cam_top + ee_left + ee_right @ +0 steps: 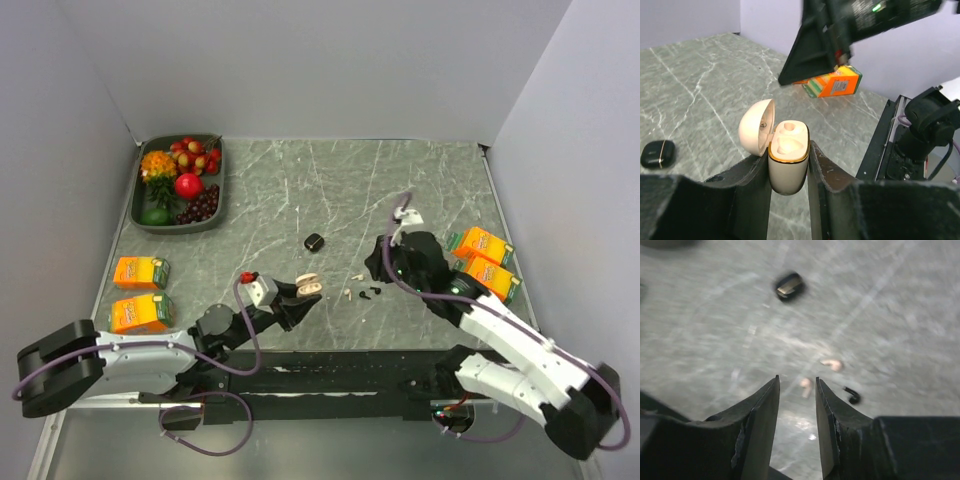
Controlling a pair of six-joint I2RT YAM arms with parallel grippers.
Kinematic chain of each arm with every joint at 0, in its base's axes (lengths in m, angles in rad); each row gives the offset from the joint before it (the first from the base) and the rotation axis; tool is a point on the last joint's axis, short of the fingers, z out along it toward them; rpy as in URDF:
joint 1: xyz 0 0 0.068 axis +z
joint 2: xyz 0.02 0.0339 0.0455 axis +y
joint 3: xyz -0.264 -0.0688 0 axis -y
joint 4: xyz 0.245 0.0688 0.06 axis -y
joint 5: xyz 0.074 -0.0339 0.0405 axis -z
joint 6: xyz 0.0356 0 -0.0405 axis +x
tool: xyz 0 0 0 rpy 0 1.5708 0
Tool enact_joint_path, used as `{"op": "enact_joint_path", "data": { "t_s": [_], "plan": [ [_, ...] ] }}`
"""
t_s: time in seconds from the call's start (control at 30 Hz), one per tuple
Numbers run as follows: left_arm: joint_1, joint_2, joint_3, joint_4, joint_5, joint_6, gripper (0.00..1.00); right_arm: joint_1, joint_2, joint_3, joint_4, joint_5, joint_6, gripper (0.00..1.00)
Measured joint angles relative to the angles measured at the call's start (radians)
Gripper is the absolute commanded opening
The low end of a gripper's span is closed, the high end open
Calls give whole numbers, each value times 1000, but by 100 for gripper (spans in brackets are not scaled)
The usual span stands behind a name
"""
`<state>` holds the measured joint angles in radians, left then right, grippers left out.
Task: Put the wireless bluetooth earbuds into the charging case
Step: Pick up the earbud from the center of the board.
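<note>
Left jaws are clamped on the beige charging case (788, 160), one on each flank. I hold it upright above the worktop (400, 190), close to the near edge and about midway along it. The lid (756, 129) is swung open on its hinge and both wells face up in the left wrist view.

Right jaws stand apart, nothing between them, tips pointing down at the worktop a little right of the middle, toward the near edge. The right wrist picture is blurred, so I note only the plain things. Two pale earbuds (832, 364) lie loose on the worktop, near each other but not touching. One shows in the gap between the jaw tips, lower down on the surface. A black earbud (852, 395) with a short stem lies just beside the right-hand tip.

A closed black case (314, 241) sits alone around the middle of the worktop, apart from the earbuds.

Elsewhere I log a grey tray (141, 219) of fruit in the far left corner. Two orange cartons (140, 272) sit along the left edge, and two more cartons (483, 243) by the right edge.
</note>
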<state>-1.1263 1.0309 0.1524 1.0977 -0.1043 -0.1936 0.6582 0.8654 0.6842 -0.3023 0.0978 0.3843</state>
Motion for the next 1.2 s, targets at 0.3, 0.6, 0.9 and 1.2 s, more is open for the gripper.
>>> {"op": "enact_joint_path", "data": {
  "t_s": [0.3,0.6,0.9,1.2],
  "plan": [
    [-1,-103,-108,5,-24,-37,1,-43,233,-57,-13,-18,70,43],
    [-1,-212,-109,-4,-25,-37,1,-48,304,-90,45,-24,97,43],
    [-1,-177,-109,-3,-13,-37,1,-63,351,-77,60,8,112,44],
    [-1,-175,-109,-3,-5,-40,1,-78,298,-77,74,32,122,43]
  ]
}}
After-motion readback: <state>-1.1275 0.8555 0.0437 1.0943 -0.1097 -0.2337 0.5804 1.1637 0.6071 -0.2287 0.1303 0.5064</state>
